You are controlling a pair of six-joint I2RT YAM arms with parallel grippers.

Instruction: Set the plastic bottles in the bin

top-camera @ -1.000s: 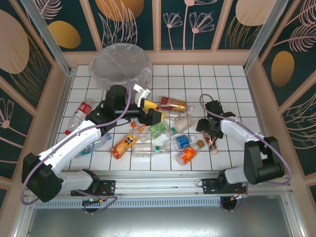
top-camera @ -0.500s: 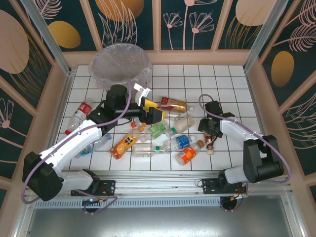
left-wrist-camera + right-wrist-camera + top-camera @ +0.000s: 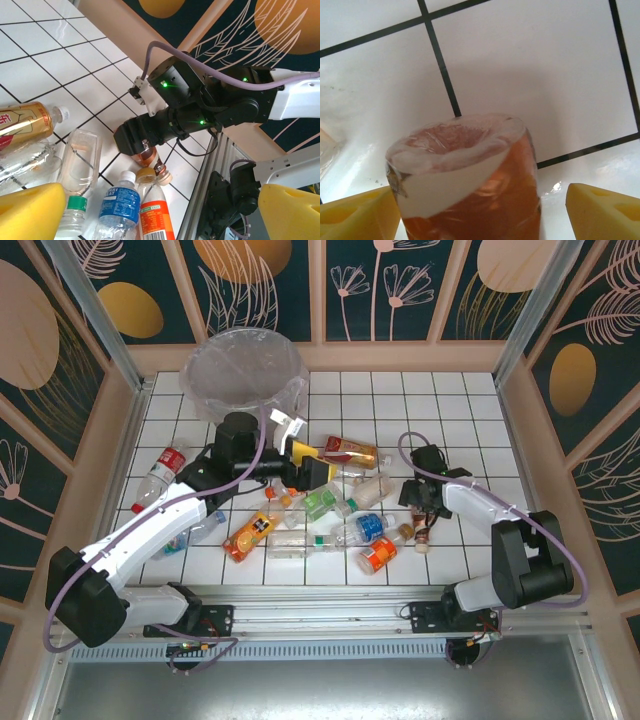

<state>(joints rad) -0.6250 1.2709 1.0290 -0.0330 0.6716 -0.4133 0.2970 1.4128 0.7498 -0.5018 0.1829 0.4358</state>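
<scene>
- Across the white tiled surface [image 3: 470, 410], about a dozen plastic bottles [image 3: 362, 528] lie scattered in a loose heap. One red-labelled bottle [image 3: 165, 468] sits off to the left, and the job looks barely begun.
- At the far left, the bin [image 3: 192, 385] stands with its clear liner; from above, no bottle can be made out inside it.
- Over the heap, the left fingers [image 3: 31, 212] hang spread wide, holding nothing.
- At the heap's right edge, the right fingers [image 3: 605, 212] straddle a brown bottle [image 3: 465, 185] lying on the tiles. They are open, with a gap showing on one side, and not yet clamped.
- By this reckoning, every bottle in sight is left to carry to the bin.
</scene>
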